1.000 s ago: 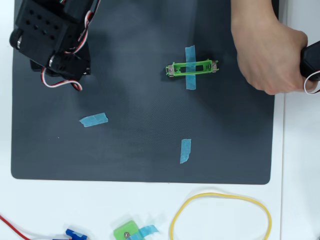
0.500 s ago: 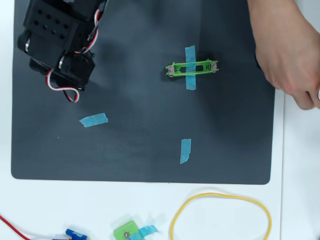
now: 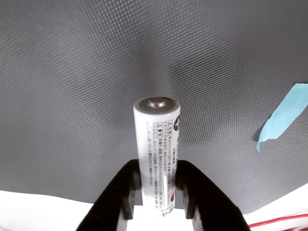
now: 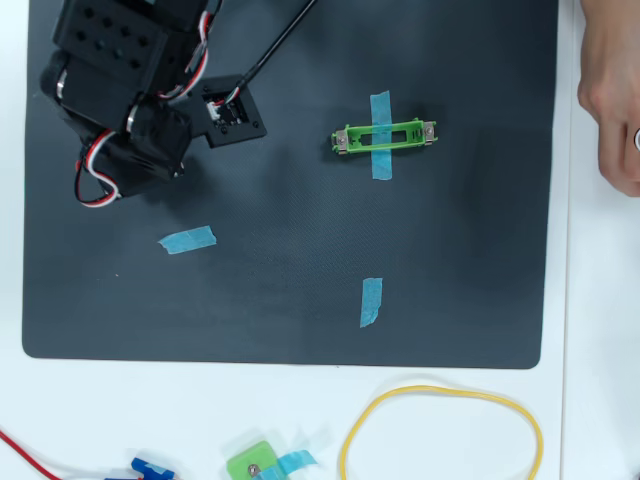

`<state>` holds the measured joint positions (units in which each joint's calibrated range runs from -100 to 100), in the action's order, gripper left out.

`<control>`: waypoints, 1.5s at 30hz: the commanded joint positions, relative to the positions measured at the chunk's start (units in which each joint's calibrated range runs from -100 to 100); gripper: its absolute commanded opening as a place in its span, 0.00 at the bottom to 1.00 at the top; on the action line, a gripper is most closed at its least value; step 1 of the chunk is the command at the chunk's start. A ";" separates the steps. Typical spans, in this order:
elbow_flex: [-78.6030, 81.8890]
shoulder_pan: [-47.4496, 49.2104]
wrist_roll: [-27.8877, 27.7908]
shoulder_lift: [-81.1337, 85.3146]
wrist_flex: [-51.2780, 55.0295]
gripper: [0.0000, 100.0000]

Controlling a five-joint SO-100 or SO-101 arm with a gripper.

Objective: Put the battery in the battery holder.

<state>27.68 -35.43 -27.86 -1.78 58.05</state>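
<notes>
Wrist view: the battery point(image 3: 156, 159) stands up between the two black fingers point(image 3: 126, 192) of the hand point(image 3: 156, 190).
Hand: it is clamped on the lower part of the battery, one finger on each side.
Battery: white with small grey print down its side and a round metal end on top; below it is the black mat point(image 3: 72, 72).
Blue tape: one strip point(image 3: 284, 115) lies on the mat at the right edge of the wrist view.
Overhead view, left: the black robot arm point(image 4: 125, 75) with red and white wires is over the top left corner of the mat point(image 4: 280, 270). The battery cannot be seen here.
Overhead view, middle: the green battery holder point(image 4: 385, 136) lies flat on the mat, well apart from the arm, with a blue tape strip point(image 4: 381, 135) across it.
Overhead view, right: a person's hand point(image 4: 612, 90) is at the right edge, off the mat.
Overhead view, bottom: a yellow rubber band point(image 4: 440, 435) and a small green block point(image 4: 254, 463) lie on the white table point(image 4: 100, 420).
</notes>
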 commanded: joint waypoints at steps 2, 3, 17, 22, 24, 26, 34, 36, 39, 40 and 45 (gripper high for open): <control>-0.80 1.85 4.64 3.87 8.21 0.00; 0.16 1.85 6.57 4.90 8.90 0.00; 18.31 17.11 18.94 33.30 9.52 0.00; 21.84 28.22 26.71 43.36 16.51 0.00; 22.10 34.55 28.43 47.03 18.52 0.00; 22.72 38.28 28.12 49.25 18.96 0.00; 24.22 60.60 28.38 49.42 17.82 0.00; 26.16 62.67 28.59 49.42 13.45 0.00; 30.65 63.61 31.93 48.48 5.67 0.00; 31.27 63.61 32.19 48.48 4.27 0.00; 35.58 69.11 35.32 48.39 -1.76 0.00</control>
<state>61.89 31.72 6.35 46.52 59.86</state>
